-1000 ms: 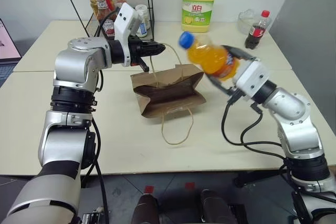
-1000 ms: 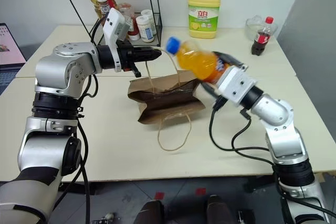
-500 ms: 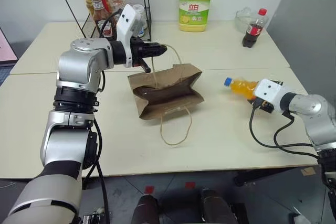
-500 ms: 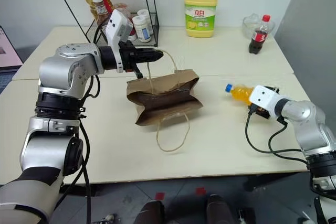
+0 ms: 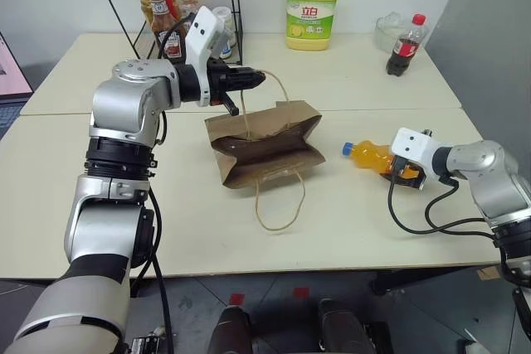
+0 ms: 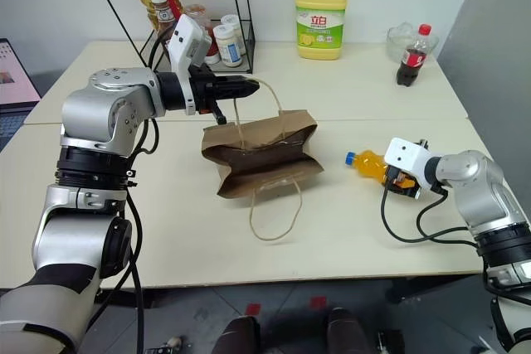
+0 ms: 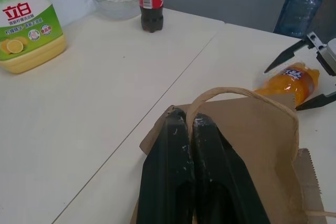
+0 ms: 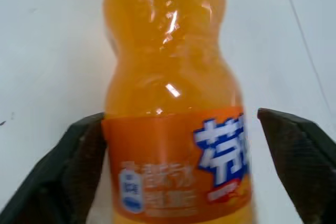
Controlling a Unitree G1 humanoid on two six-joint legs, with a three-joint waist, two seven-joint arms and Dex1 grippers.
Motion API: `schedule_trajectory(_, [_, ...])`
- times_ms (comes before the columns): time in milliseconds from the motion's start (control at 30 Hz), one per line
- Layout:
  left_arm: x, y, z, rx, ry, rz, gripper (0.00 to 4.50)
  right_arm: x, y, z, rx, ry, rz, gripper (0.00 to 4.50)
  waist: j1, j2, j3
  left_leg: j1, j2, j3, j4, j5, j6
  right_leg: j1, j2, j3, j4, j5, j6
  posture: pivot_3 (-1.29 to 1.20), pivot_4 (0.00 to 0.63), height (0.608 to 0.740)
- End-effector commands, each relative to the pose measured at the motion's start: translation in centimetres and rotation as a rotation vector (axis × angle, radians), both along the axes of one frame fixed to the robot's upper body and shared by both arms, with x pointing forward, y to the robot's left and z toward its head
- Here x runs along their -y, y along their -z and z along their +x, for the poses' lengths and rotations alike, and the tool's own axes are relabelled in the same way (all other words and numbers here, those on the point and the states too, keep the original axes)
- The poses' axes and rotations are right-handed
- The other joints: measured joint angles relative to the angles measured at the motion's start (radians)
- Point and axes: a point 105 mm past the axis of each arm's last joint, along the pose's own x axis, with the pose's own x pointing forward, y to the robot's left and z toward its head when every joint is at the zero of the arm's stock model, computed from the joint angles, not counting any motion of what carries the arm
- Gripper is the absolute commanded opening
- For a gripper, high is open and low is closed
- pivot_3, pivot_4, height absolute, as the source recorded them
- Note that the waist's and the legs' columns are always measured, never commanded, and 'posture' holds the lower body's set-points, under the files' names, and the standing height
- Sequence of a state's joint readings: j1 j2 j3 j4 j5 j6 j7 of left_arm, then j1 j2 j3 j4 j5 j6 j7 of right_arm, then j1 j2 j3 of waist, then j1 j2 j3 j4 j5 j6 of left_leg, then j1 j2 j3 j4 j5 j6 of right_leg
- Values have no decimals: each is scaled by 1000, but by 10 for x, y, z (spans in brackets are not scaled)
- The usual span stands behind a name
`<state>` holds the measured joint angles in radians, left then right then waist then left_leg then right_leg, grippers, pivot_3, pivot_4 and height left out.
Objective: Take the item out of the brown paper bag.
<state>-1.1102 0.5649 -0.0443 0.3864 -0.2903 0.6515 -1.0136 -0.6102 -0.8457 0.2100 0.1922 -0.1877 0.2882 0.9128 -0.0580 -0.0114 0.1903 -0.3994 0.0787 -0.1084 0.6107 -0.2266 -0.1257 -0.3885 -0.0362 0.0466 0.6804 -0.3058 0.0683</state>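
The item (image 5: 369, 155), a small orange bottle with a blue cap, lies on its side on the table to the right of the brown paper bag (image 5: 265, 143). My right gripper (image 5: 388, 163) is open, with one finger (image 8: 299, 150) on each side of the bottle's label and a gap showing at one side. The bag stands open on the table. My left gripper (image 5: 255, 79) is shut on the bag's far handle loop (image 7: 236, 94) and holds it up. The near handle (image 5: 278, 205) lies loose on the table.
A yellow detergent jug (image 5: 313, 6) stands at the back, with a cola bottle (image 5: 401, 46) and a glass bowl (image 5: 383, 29) to its right. A wire rack with several bottles (image 5: 170, 14) stands at the back left. The table's seam runs behind the bag.
My right arm swung down and to the right with the bottle, laid it on the table, and its fingers spread apart. The left gripper kept still on the handle.
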Motion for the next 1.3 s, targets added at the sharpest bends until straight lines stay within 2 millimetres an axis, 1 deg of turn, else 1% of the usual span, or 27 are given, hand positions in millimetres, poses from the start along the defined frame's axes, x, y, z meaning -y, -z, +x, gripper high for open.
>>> schedule_trajectory(33, [-1,-13,-4,51,4,-1,0,-1,-9,3,42,-10,-13,4484,0,0,0,0,0,0,0,0,0,0,0,0,0,0,0,0,150,740])
schedule_trajectory(200, [-2,-14,-4,54,-1,-6,0,-3,-15,-1,46,-26,0,4484,0,0,0,0,0,0,0,0,0,0,0,0,0,0,0,0,150,740])
schedule_trajectory(267, [-4,-14,-5,55,-2,-6,0,-11,-25,-7,48,-22,106,4484,0,0,0,0,0,0,0,0,0,0,0,0,0,0,0,0,150,740])
schedule_trajectory(300, [-6,-15,-5,58,-3,-4,0,-16,-34,-8,74,-13,179,4484,0,0,0,0,0,0,0,0,0,0,0,0,0,0,0,0,150,740])
schedule_trajectory(333, [-8,-16,-4,59,-6,-8,431,-20,-42,-10,98,-8,236,4500,0,0,0,0,0,0,0,0,0,0,0,0,0,0,0,0,150,740])
schedule_trajectory(400, [-12,-22,-1,59,-23,-37,949,-26,-54,-11,153,-5,300,4500,0,0,0,0,0,0,0,0,0,0,0,0,1,0,0,0,150,740])
schedule_trajectory(500, [-26,-34,12,79,-115,-80,1910,-29,-65,-9,245,26,382,4500,1,0,0,0,0,0,0,0,0,0,0,0,1,0,0,0,150,740])
schedule_trajectory(533, [-31,-37,17,87,-151,-84,2235,-30,-66,-8,268,43,409,4500,1,0,0,0,0,-1,0,0,0,0,0,-1,1,0,0,0,150,740])
schedule_trajectory(667, [-52,-44,35,128,-288,-88,3517,-33,-69,-6,348,58,424,4500,1,0,0,0,0,-1,0,0,0,0,0,-1,1,0,0,0,150,740])
schedule_trajectory(767, [-68,-41,46,136,-392,-67,4484,-32,-76,-4,404,91,461,4500,1,0,0,0,0,0,0,0,0,0,0,0,0,0,0,0,150,740])
schedule_trajectory(867, [-74,-40,46,131,-391,-62,4484,-35,-78,-5,423,100,506,4500,0,0,0,0,0,0,0,0,0,0,0,-1,1,0,0,0,150,740])
schedule_trajectory(1033, [-79,-48,32,140,-327,-132,4484,-45,-69,-17,424,86,574,4500,0,0,0,0,0,0,-1,0,0,0,0,-1,0,0,0,0,150,740])
schedule_trajectory(1100, [-87,-50,26,173,-344,-145,4484,-48,-66,-21,433,89,604,4500,-1,0,0,0,0,0,-1,0,0,0,0,-1,1,0,0,0,150,740])
schedule_trajectory(1133, [-94,-49,23,197,-378,-146,4484,-51,-65,-25,439,92,628,4500,-1,0,0,0,0,0,-1,0,0,0,0,-1,1,0,0,0,150,740])
schedule_trajectory(1200, [-108,-41,16,229,-447,-146,4484,-57,-61,-32,446,101,671,4500,-1,0,0,0,0,0,0,0,0,0,0,0,2,0,0,0,150,740])
schedule_trajectory(1300, [-128,-17,1,236,-549,-144,4484,-69,-52,-46,442,108,720,4500,-2,1,-1,1,1,0,-1,0,0,0,0,0,2,0,0,0,150,740])
